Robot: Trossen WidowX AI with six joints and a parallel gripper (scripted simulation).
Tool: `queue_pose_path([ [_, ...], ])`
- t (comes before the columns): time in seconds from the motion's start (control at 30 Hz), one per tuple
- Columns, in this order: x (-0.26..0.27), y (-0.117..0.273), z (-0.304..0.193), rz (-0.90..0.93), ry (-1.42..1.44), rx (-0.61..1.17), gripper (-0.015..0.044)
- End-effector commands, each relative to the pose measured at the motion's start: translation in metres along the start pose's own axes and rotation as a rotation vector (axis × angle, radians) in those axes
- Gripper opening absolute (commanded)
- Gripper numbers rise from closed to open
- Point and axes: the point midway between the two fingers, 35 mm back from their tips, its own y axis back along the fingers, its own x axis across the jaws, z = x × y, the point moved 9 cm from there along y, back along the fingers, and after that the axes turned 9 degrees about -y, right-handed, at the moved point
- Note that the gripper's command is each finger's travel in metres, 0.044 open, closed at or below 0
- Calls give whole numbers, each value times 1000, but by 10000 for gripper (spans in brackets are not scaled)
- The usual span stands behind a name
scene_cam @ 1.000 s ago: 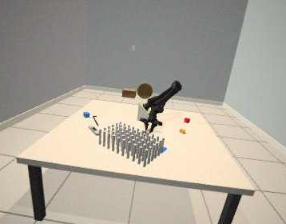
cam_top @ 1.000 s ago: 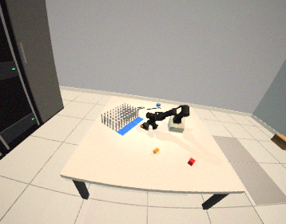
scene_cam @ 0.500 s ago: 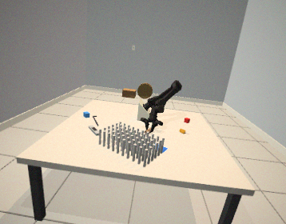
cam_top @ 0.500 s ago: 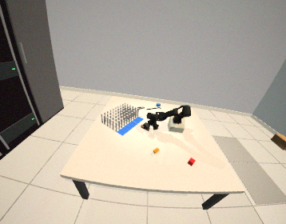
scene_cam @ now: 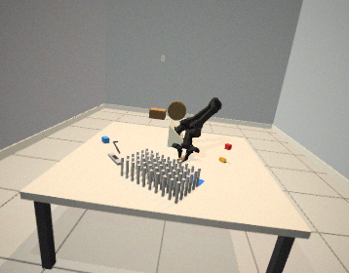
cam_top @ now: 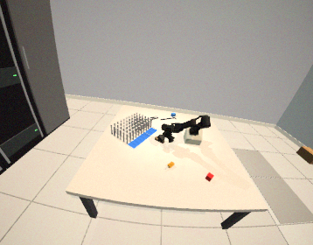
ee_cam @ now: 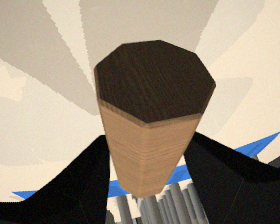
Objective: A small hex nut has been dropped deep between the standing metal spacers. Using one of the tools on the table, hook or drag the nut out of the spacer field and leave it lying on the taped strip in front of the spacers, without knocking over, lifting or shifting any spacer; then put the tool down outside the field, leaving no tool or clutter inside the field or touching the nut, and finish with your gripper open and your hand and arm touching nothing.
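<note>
The grey metal spacers stand upright in a dense field. The blue taped strip runs along one side of it. My gripper is shut on a wooden handle with a dark end cap, beside the strip and outside the field. The far end of that tool is hidden in the wrist view and too small to tell in the top and exterior views. The hex nut cannot be made out in any view.
A dark bent rod and a flat grey item lie by the field's far side. A blue cube, a red cube and an orange piece lie apart on the table.
</note>
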Motion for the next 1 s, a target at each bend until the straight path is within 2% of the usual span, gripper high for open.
queue_pose_path([
  [0.0, 1, 2, 2, 3, -4, 6, 0],
  [0.97, 3, 9, 15, 3, -4, 6, 0],
])
